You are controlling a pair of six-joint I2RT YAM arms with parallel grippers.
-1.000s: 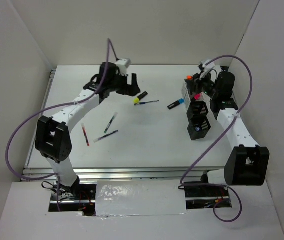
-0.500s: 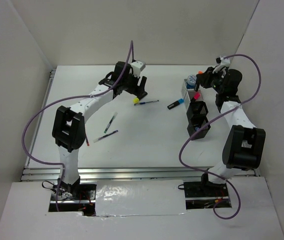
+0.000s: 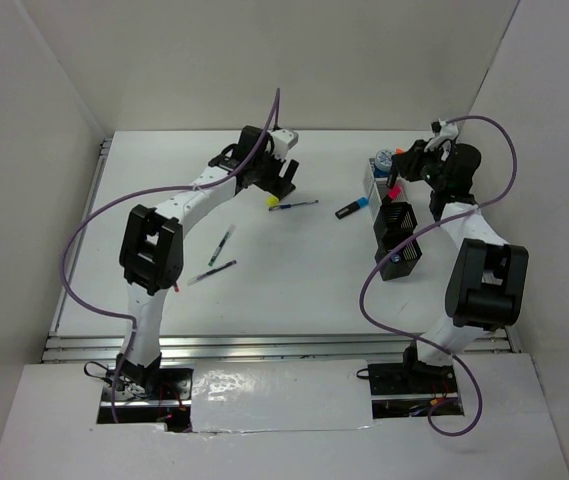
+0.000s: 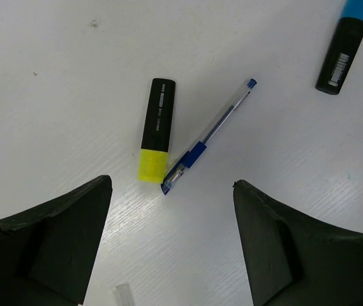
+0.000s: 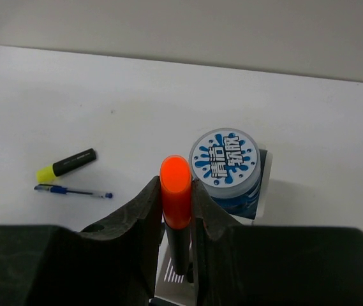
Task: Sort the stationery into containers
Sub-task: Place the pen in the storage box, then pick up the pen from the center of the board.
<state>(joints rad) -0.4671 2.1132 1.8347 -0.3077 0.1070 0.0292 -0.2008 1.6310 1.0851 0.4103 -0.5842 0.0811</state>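
**Left gripper** (image 4: 171,188): shown wide open and empty above the tabletop (image 3: 294,290); the yellow-capped highlighter (image 4: 156,127) and blue pen (image 4: 210,136) are seen lying just beyond its fingers (yellow cap and pen tip almost touching); a blue-capped highlighter (image 4: 342,48) lies at 2 o'clock of them.

**Right gripper** (image 5: 176,204): closed on the orange-capped highlighter (image 5: 175,185), which is held upright, cap uppermost, over the white bin (image 5: 262,191); a round lidded tub is lodged in that bin at 1 o'clock of the cap.

**Top view:** two black bins (image 3: 398,238) are set at 6 o'clock of the white one; two loose pens (image 3: 219,255) lie at 7 o'clock of the left gripper.

Tub lid: Chinese chars.
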